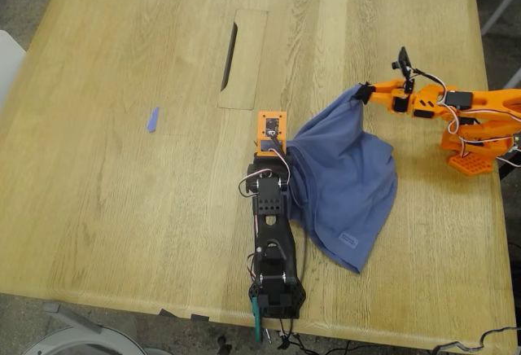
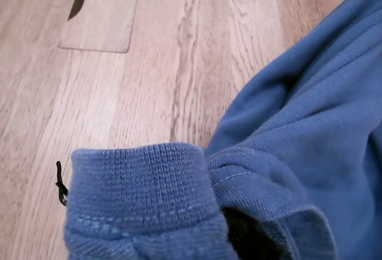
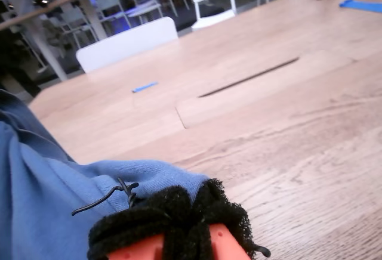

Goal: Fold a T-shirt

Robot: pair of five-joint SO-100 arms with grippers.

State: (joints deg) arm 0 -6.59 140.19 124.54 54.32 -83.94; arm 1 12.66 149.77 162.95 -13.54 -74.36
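matt ribbed cotton t-shirt (image 1: 346, 184), smooth pale oak-grained wooden table (image 1: 122, 168)

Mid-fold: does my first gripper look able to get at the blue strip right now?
Probably not: my first gripper is shut on the shirt, and the strip lies apart from it, toward the exterior view's left.

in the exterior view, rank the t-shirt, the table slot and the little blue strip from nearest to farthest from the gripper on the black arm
1. The T-shirt: my first gripper, on the black arm, holds its edge; the cloth spreads toward the exterior view's right.
2. The table slot: up the table, slightly toward the exterior view's left.
3. The blue strip: farthest, well off toward the exterior view's left.
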